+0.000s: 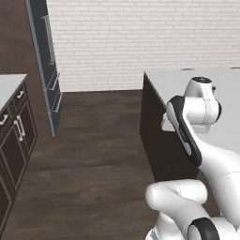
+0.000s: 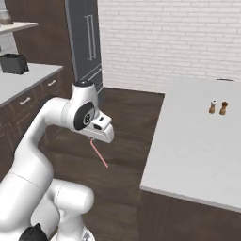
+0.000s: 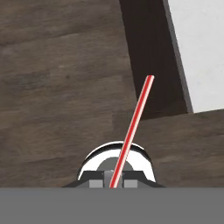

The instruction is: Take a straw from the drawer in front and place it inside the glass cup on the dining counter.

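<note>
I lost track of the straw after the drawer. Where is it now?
The straw is held in the gripper, slanting down over the dark wood floor beside the corner of the dining counter, not above its white top.

The arm (image 2: 47, 127) was glossy white with rounded links, black joint bands and a dark grey cap.

The thin pink-red straw's (image 3: 131, 131) upper end was hidden between the dark fingertips (image 3: 97, 178), their grip unreadable.
</note>
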Tool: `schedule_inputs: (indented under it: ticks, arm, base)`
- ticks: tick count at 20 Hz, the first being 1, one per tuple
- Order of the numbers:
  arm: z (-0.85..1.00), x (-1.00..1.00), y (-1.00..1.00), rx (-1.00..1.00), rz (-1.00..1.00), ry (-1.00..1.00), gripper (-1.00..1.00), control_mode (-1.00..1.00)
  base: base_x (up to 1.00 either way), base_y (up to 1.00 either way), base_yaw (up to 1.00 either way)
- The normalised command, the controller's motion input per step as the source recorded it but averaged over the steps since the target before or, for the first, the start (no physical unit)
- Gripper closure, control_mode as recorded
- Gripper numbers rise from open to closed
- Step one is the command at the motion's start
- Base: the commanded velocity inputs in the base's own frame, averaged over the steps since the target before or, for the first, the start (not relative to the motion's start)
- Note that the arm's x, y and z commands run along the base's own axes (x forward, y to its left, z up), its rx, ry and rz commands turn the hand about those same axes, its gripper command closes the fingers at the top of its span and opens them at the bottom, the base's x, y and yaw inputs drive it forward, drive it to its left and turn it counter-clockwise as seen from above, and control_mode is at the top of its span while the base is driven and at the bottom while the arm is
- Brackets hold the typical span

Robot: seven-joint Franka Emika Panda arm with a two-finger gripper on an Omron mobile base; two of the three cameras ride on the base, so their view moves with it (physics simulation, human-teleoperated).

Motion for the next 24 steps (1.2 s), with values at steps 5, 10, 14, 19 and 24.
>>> schedule_inputs:
  ticks: [5,10,14,19,24]
  arm:
    - [0.0,0.0,0.0,0.0,0.0,0.0,1.0,1.0]
    - [0.0,0.0,0.0,0.0,0.0,0.0,1.0,1.0]
    - [0.0,0.0,0.0,0.0,0.0,0.0,1.0,1.0]
    - [0.0,0.0,0.0,0.0,0.0,0.0,1.0,1.0]
    - [0.0,0.0,0.0,0.0,0.0,0.0,1.0,1.0]
  base:
    - [0.85,0.72,-0.31]
    - [1.0,0.46,-0.29]
    - [1.0,0.42,-0.29]
    - [1.0,0.48,-0.29]
    - [1.0,0.48,-0.29]
